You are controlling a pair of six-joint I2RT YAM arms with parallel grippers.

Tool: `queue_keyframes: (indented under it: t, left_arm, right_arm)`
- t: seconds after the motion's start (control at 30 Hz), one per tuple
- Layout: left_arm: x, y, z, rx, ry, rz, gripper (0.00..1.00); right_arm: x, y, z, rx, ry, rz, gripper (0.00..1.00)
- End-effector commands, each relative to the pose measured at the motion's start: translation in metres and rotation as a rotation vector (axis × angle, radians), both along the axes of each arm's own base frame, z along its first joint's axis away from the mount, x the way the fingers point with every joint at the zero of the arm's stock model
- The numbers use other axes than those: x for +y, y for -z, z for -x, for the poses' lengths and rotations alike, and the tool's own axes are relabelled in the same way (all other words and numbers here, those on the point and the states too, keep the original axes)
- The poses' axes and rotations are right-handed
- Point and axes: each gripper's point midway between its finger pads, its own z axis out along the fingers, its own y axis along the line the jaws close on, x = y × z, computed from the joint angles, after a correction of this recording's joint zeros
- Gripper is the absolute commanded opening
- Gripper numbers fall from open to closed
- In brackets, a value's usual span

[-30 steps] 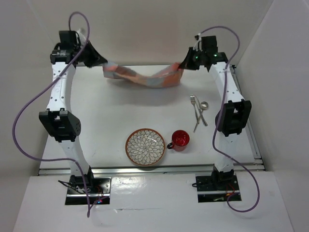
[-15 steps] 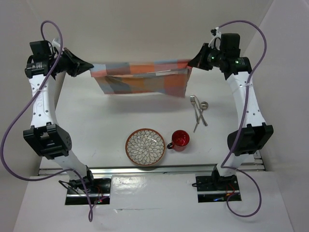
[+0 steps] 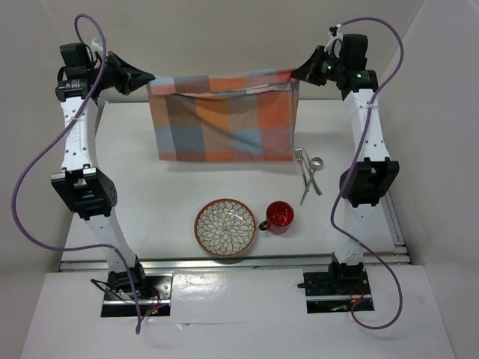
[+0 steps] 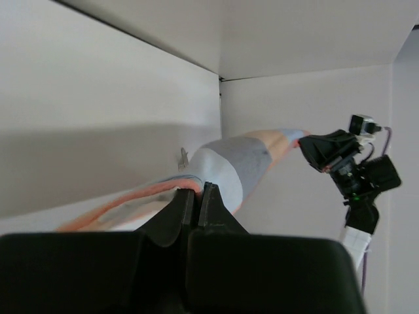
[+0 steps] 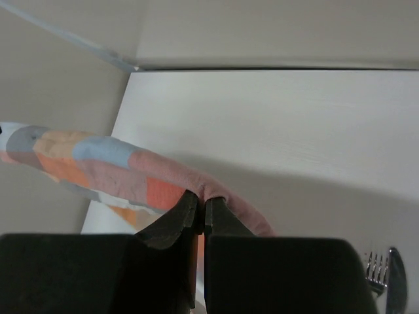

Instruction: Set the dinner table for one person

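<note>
Placemat (image 3: 222,116) now hangs unfolded btwn L pincer (image 3: 147,81) & R pincer (image 3: 294,75).

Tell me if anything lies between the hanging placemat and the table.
Nothing visible does. The placemat, pinched by left gripper and right gripper, hangs over the dinner table; plate, red mug, fork and spoon lie clear of it.

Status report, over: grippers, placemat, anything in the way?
Left gripper and right gripper shut on placemat corners. Placemat hangs spread above dinner table. Plate, red mug nearer; fork and spoon beside its lower right corner.
</note>
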Motion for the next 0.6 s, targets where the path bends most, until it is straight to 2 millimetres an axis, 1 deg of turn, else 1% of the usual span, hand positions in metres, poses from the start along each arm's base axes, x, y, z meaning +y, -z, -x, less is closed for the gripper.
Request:
queue_keyframes:
  t: [0.0, 0.03, 0.1, 0.13, 0.17, 0.2, 0.23, 0.27, 0.3, 0.33, 0.37, 0.4, 0.43, 0.47, 0.5, 0.53, 0.57]
  left_arm:
    - [-0.008, -0.042, -0.011, -0.144, 0.041, 0.025, 0.00]
    - [-0.010, -0.048, -0.010, -0.159, 0.050, 0.030, 0.00]
    - [-0.010, -0.049, -0.010, -0.164, 0.049, 0.034, 0.00]
    - [-0.009, -0.042, -0.012, -0.145, 0.048, 0.039, 0.00]
    - [-0.011, -0.045, -0.007, -0.152, 0.050, 0.032, 0.00]
    - [-0.011, -0.040, -0.004, -0.143, 0.052, 0.027, 0.00]
    - [-0.013, -0.036, 0.000, -0.132, 0.060, 0.033, 0.00]
    - [-0.013, -0.013, 0.000, -0.084, 0.061, 0.039, 0.00]
    - [-0.014, -0.003, 0.005, -0.064, 0.065, 0.034, 0.00]
    - [-0.011, -0.005, 0.015, -0.075, 0.050, 0.020, 0.00]
    - [-0.012, 0.026, 0.021, 0.005, 0.052, 0.033, 0.00]
    - [-0.012, 0.032, 0.031, 0.008, 0.050, 0.003, 0.00]
    - [-0.012, 0.066, 0.039, 0.094, 0.044, 0.005, 0.00]
    - [-0.013, 0.086, 0.051, 0.141, 0.051, -0.026, 0.00]
    - [-0.008, 0.103, 0.060, 0.191, 0.036, -0.045, 0.05]
    - [-0.007, 0.117, 0.072, 0.234, 0.029, -0.068, 0.25]
    - [-0.001, 0.157, 0.086, 0.333, 0.020, -0.095, 0.45]
  right_arm:
    - [-0.005, -0.048, -0.009, -0.151, -0.031, -0.077, 0.00]
    - [-0.003, -0.045, -0.011, -0.147, -0.038, -0.089, 0.00]
    - [-0.001, -0.054, -0.008, -0.173, -0.050, -0.102, 0.00]
    - [-0.001, -0.051, -0.010, -0.172, -0.050, -0.102, 0.00]
    - [0.000, -0.049, -0.007, -0.164, -0.062, -0.105, 0.00]
    - [0.000, -0.048, -0.004, -0.152, -0.061, -0.105, 0.00]
    - [0.000, -0.035, -0.004, -0.125, -0.062, -0.096, 0.00]
    - [0.000, -0.025, -0.003, -0.107, -0.064, -0.085, 0.00]
    - [0.001, -0.025, 0.006, -0.102, -0.076, -0.081, 0.00]
    - [0.001, 0.004, 0.008, -0.030, -0.074, -0.085, 0.00]
    - [0.000, 0.018, 0.013, -0.001, -0.076, -0.076, 0.00]
    - [0.000, 0.014, 0.021, -0.023, -0.080, -0.066, 0.00]
    - [0.002, 0.052, 0.030, 0.069, -0.086, -0.075, 0.00]
    - [0.002, 0.054, 0.043, 0.076, -0.086, -0.075, 0.00]
    - [0.001, 0.067, 0.051, 0.099, -0.089, -0.068, 0.00]
    - [0.002, 0.085, 0.060, 0.146, -0.087, -0.070, 0.00]
    - [0.006, 0.128, 0.078, 0.240, -0.103, -0.057, 0.07]
